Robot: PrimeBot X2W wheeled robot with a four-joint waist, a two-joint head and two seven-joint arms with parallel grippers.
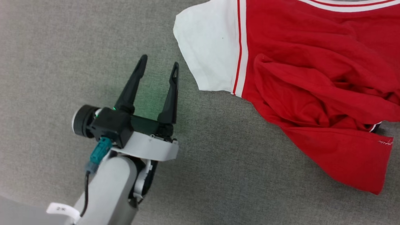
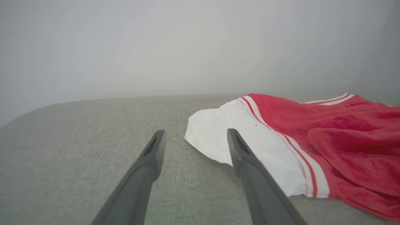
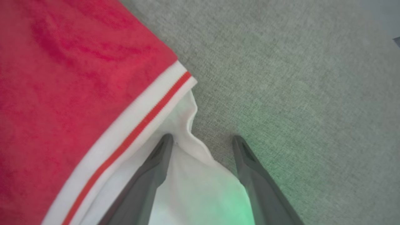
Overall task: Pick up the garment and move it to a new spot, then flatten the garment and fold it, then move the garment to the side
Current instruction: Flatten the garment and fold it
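Garment place: the garment [image 1: 312, 62] lies crumpled on the grey woven surface [image 1: 62, 47], in the upper right of the head view, cut off by the top and right edges.
Garment heading: its white sleeve [image 1: 209, 47] points toward the robot's left, at the left gripper; a red hem corner [image 1: 382, 162] reaches toward the lower right.
Long axis: the visible part runs on a slant from the sleeve at top middle down to that hem corner; the full length cannot be judged.
Folds: the red body is bunched in deep creases, while the sleeve lies fairly flat.
Trim: a red-and-white striped band [image 1: 240, 47] divides sleeve from body.
Left gripper: the left gripper [image 1: 160, 60] stands wide with nothing between its fingers, over bare surface just beside the sleeve edge, tips toward it.
Left wrist view: the left gripper [image 2: 196, 132] frames the sleeve [image 2: 215, 131] ahead.
Right gripper: the right gripper [image 3: 203, 137] is spread wide, one finger over the white sleeve [image 3: 193, 187], the other over grey surface; contact cannot be told.
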